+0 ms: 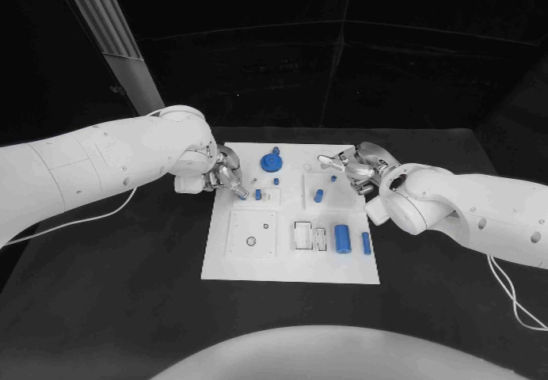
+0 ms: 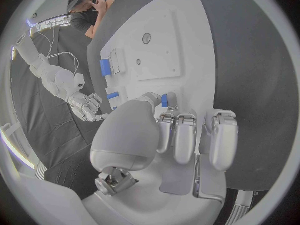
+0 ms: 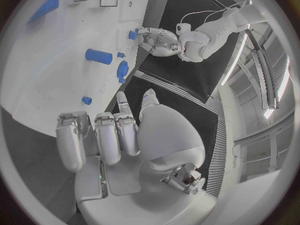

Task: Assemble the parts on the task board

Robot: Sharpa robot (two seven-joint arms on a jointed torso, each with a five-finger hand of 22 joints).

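- Board (image 1: 229, 265) fills mid-frame; nearest me, low right on it, two blue cylinders (image 1: 343, 236) lie loose, untouched.
- Left hand (image 1: 217, 178), at the board's upper left edge, pinches a small blue peg (image 2: 164, 100); I judge seating it needs a straight press.
- Right hand (image 1: 356, 168), upper right, fingers curled; grip unclear.
- Farthest, blue knob (image 1: 272, 163).

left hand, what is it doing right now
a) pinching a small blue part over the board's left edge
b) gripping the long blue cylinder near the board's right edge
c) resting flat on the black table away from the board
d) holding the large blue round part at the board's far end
a: the left wrist view shows the left hand with a small blue part pinched at its fingertips, over the task board.
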